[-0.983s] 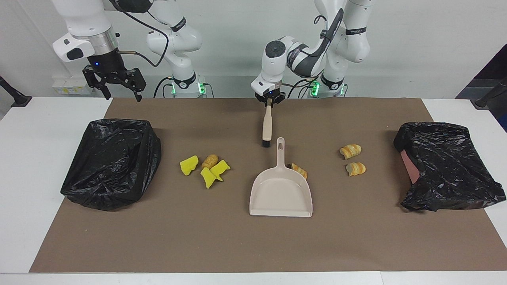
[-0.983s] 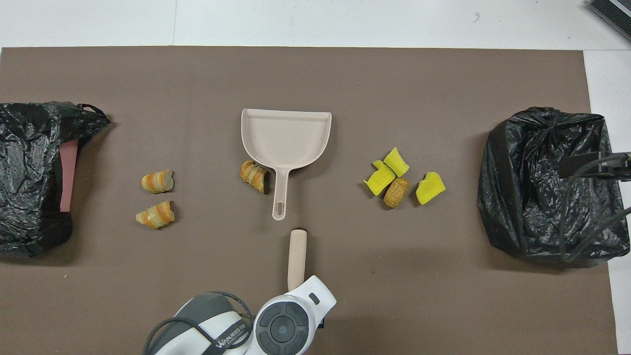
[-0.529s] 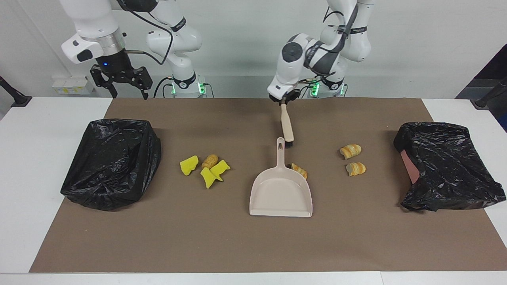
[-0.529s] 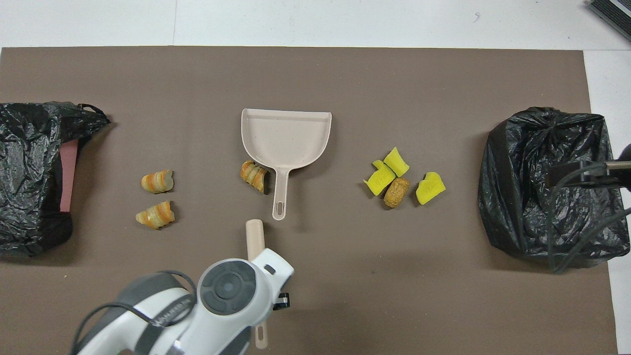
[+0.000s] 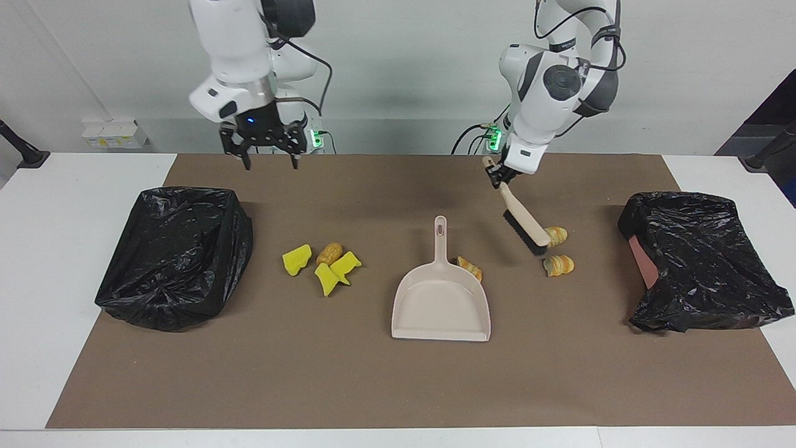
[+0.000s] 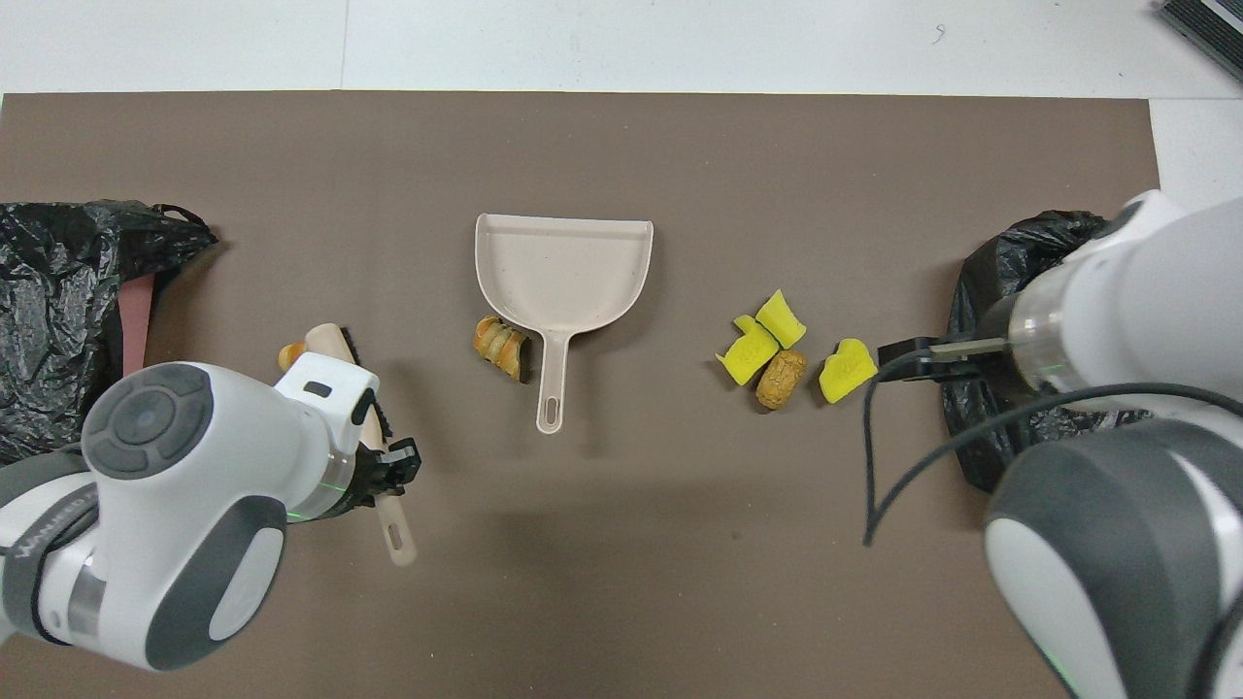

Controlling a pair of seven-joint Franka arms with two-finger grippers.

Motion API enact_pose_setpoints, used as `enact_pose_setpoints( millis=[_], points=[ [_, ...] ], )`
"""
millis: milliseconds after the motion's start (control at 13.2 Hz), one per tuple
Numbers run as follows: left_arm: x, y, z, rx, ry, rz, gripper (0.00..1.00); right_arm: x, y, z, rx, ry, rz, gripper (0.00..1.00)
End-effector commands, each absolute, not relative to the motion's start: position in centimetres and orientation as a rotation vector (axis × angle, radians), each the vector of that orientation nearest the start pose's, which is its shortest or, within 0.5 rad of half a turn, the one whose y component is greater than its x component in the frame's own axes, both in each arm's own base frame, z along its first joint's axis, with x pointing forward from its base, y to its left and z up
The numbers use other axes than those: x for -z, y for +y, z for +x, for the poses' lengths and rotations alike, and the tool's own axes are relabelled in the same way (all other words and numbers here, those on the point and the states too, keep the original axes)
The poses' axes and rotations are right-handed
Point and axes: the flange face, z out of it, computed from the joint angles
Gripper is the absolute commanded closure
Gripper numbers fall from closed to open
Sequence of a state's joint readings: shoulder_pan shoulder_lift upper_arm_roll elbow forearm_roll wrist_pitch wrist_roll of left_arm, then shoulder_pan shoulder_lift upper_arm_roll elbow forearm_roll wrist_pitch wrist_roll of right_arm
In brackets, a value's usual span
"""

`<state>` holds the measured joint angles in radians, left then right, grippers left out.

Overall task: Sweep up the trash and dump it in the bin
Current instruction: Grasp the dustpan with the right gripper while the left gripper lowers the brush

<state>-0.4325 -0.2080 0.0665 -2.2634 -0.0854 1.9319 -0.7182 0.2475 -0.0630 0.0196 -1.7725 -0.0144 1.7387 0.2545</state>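
Observation:
My left gripper [image 5: 497,175] is shut on the handle of the beige brush [image 5: 523,219], which slants down so its black bristles sit right beside a striped croissant piece of trash [image 5: 557,235]. A second croissant piece [image 5: 559,265] lies just past it, and a third [image 5: 471,268] rests against the beige dustpan [image 5: 440,306] at mid-mat. Three yellow wedges [image 5: 296,259] and a brown lump [image 5: 329,252] cluster toward the right arm's end. My right gripper [image 5: 268,157] hangs open and empty over the mat near the yellow wedges. From overhead, the left arm covers most of the brush [image 6: 328,342].
A black-bagged bin [image 5: 174,255] stands at the right arm's end of the brown mat [image 5: 373,386]. Another black-bagged bin [image 5: 703,267], with a reddish side showing, stands at the left arm's end. White table [image 5: 37,249] surrounds the mat.
My left arm has swung the brush from by the dustpan handle over toward the two croissant pieces. My right gripper moved from above the bin toward the table's middle, still open.

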Motion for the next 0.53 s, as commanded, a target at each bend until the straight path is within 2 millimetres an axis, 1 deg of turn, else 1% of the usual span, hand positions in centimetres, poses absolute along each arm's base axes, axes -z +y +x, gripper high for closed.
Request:
enact_pose_setpoints(
  millis=[0,76,151,227,378,454],
  points=[
    [-43.3,-11.6,45.6,-0.248,-0.57,-3.083,1.0,-53.5,18.8,54.7,0.06,0.042,-3.103,0.0],
    [-43.1,-9.0,46.0,-0.253,-0.556,-3.092,1.0,-51.7,21.4,55.4,0.074,0.065,-3.095,0.0],
    [-42.9,-6.8,46.2,-0.261,-0.551,-3.097,1.0,-49.8,23.8,56.0,0.102,0.105,-3.081,0.0],
    [-42.8,-4.6,46.3,-0.265,-0.573,-3.099,1.0,-48.5,26.3,56.3,0.134,0.137,-3.061,0.0],
    [-42.0,-1.3,45.8,-0.286,-0.501,-3.122,1.0,-46.4,30.0,56.7,0.122,0.178,-3.054,0.0],
    [-41.3,0.0,45.4,-0.296,-0.462,-3.133,1.0,-45.2,32.0,56.5,0.102,0.172,-3.059,0.0]
  ],
)
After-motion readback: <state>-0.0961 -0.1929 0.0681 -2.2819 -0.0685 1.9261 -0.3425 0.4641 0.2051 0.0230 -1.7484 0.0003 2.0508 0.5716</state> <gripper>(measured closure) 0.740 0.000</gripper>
